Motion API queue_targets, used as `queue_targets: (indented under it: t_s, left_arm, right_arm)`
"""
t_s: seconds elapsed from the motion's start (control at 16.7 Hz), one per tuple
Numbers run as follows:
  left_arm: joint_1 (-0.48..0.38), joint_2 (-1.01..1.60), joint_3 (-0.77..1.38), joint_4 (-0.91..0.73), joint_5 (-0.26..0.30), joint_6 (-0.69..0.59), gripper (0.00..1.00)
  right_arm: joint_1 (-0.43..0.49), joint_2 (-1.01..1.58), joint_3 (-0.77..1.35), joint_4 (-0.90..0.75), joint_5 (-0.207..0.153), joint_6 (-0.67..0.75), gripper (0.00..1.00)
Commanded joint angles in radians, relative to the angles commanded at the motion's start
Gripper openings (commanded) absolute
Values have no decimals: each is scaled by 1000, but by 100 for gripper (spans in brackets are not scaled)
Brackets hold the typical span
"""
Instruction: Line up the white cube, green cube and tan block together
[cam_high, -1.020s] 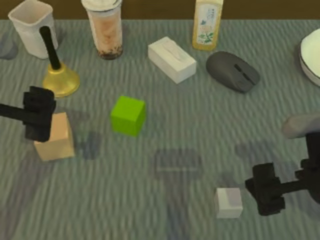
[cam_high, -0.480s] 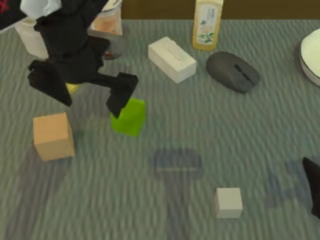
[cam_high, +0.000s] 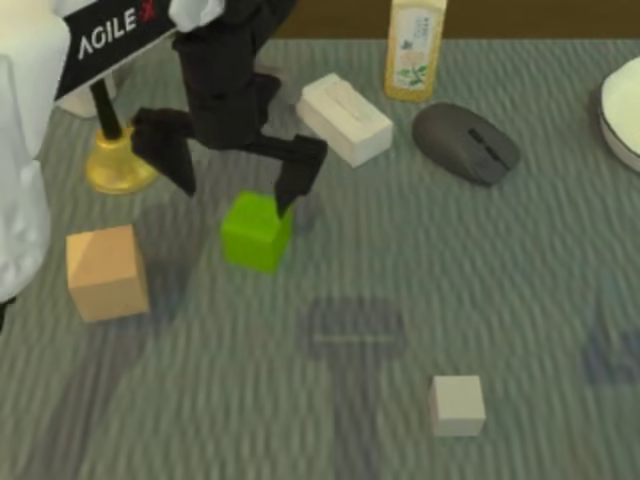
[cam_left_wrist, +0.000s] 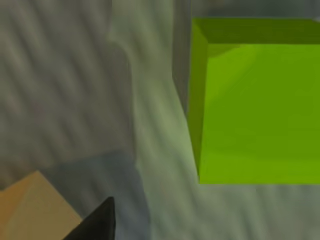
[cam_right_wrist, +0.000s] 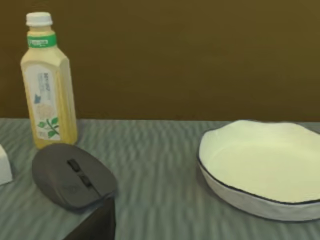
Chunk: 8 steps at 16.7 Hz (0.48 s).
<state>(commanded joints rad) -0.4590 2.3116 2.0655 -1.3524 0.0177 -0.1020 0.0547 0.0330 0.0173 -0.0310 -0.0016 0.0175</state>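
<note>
The lime-green cube (cam_high: 257, 232) sits left of the table's middle. My left gripper (cam_high: 236, 196) hovers over its far side, open, with one finger (cam_high: 166, 150) to the left and the other just above the cube's far right corner. The left wrist view shows the green cube (cam_left_wrist: 255, 105) close up, a corner of the tan block (cam_left_wrist: 30, 212) and one fingertip (cam_left_wrist: 97, 225). The tan block (cam_high: 106, 272) stands alone at the left. The small white cube (cam_high: 457, 405) rests near the front right. My right arm is outside the top view; one fingertip (cam_right_wrist: 97, 222) shows in its wrist view.
Along the back stand a brass bell (cam_high: 118, 160), a white grooved box (cam_high: 343, 118), a yellow bottle (cam_high: 415, 48) and a grey mouse (cam_high: 466, 143). A white plate (cam_high: 622, 112) lies at the right edge. The right wrist view faces the mouse (cam_right_wrist: 72, 175), bottle (cam_right_wrist: 49, 85) and plate (cam_right_wrist: 260, 170).
My left arm left the tan block, rose and swung right to above the green cube. My right gripper pulled away from the white cube and out of the top view. No block moved.
</note>
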Motion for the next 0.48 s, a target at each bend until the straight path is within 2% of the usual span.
queue_targets:
  t_s: [0.18, 0.48]
  left_arm:
    - [0, 43, 62, 8, -13, -11, 100]
    - [4, 40, 60, 8, -12, -11, 100]
  right_arm:
    - [-44, -33, -17, 31, 2, -17, 100]
    - [-45, -33, -17, 31, 2, -17, 100]
